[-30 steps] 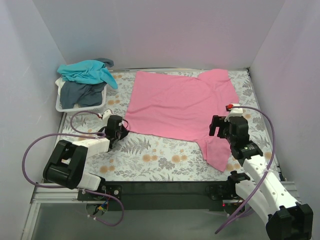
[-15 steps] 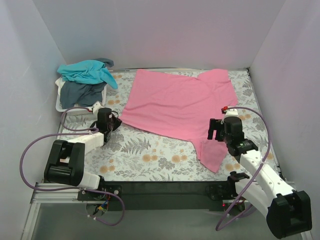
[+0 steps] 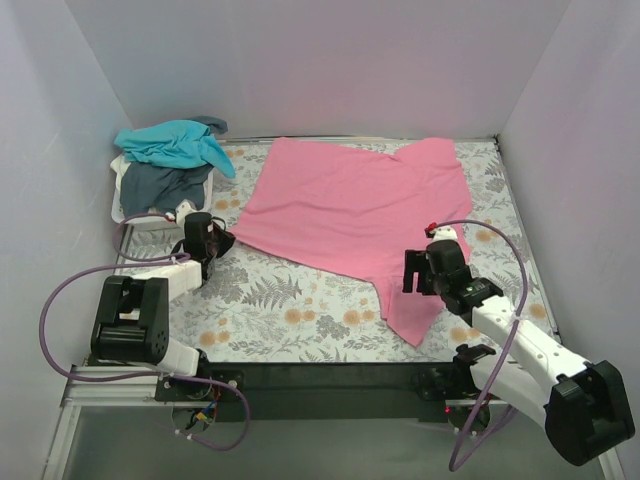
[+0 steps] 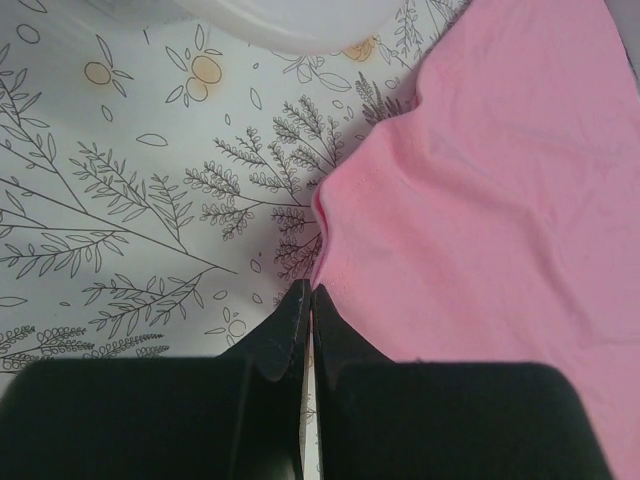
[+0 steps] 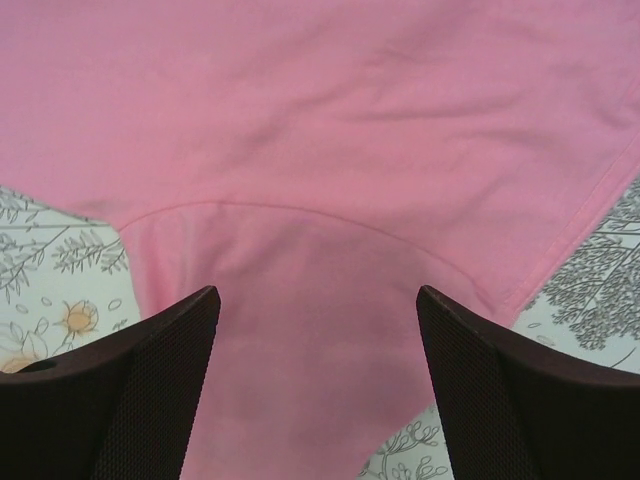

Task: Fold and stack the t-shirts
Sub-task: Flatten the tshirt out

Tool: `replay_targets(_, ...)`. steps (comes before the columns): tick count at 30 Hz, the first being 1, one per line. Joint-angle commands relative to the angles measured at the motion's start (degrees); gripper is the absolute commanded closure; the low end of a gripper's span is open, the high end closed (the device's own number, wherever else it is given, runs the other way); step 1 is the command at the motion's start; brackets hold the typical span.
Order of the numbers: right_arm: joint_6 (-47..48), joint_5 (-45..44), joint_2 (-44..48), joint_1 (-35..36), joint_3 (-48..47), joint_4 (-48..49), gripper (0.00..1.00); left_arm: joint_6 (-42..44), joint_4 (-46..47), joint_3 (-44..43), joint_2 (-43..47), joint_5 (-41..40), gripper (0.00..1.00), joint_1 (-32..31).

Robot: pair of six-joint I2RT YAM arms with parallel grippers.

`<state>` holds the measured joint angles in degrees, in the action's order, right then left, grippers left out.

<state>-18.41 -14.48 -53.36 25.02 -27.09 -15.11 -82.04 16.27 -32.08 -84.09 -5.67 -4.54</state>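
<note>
The pink t-shirt (image 3: pixel 350 205) lies spread flat across the middle of the table, with one sleeve hanging toward the front. My left gripper (image 3: pixel 222 243) is at its left corner. In the left wrist view the jaws (image 4: pixel 310 290) are closed on the very edge of the pink cloth (image 4: pixel 500 180). My right gripper (image 3: pixel 412 272) is wide open and empty just above the front sleeve (image 5: pixel 320 150), with its fingers (image 5: pixel 318 300) straddling it. The teal t-shirt (image 3: pixel 170 142) and the slate grey-blue t-shirt (image 3: pixel 160 188) lie bunched in the basket.
The white plastic basket (image 3: pixel 125 212) stands at the back left, close to my left gripper, and its rim shows in the left wrist view (image 4: pixel 280 20). Walls close in the floral-print table (image 3: pixel 300 310) on the left, back and right.
My left gripper has moved left toward the basket, pulling the pink shirt's corner with it. The shirt's front part and its sleeve have shifted left. My right gripper has moved left and toward the front.
</note>
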Motion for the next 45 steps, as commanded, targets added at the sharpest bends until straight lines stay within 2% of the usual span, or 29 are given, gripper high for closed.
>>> replay_targets(1,-6.4,-2.9,0.5,4.2,-0.1,-4.8,0.28,0.7,1.8,-1.4,0.4,1.3,1.00,0.4)
replay_targets(5,-12.0,-4.8,-0.1,10.2,-1.8,-14.0,0.28,0.5,2.4,-0.9,0.8,2.6,1.00,0.7)
replay_targets(8,-18.0,-5.7,2.3,12.7,-0.4,-17.0,0.28,0.4,2.9,-0.6,1.1,3.3,1.00,0.8)
replay_targets(14,-24.1,-7.3,11.4,12.7,-0.7,-22.0,0.30,-0.2,4.3,-0.1,1.0,5.6,1.00,0.8)
replay_targets(19,-27.3,-6.4,12.1,13.5,-0.7,-25.6,0.32,-0.5,4.8,-0.1,0.3,7.5,1.00,0.8)
replay_targets(23,-29.1,-5.7,10.7,14.1,-2.0,-32.9,0.33,-0.7,5.2,0.3,0.4,9.0,1.00,0.9)
replay_targets(28,-33.9,-5.0,16.2,15.0,-2.4,-39.9,0.38,-0.9,5.8,0.7,0.9,9.7,1.00,1.1)
replay_targets(32,-36.2,-3.7,18.3,15.3,-0.8,-39.6,0.43,-1.3,6.6,0.6,0.0,11.3,1.00,1.3)
replay_targets(38,-37.2,-4.4,15.4,17.1,-1.0,-38.3,0.50,-1.5,6.9,0.8,-0.3,11.8,1.00,1.4)
replay_targets(45,-41.6,-5.7,11.0,22.3,0.6,-34.4,0.51,-1.5,6.8,1.1,0.3,11.9,1.00,1.7)
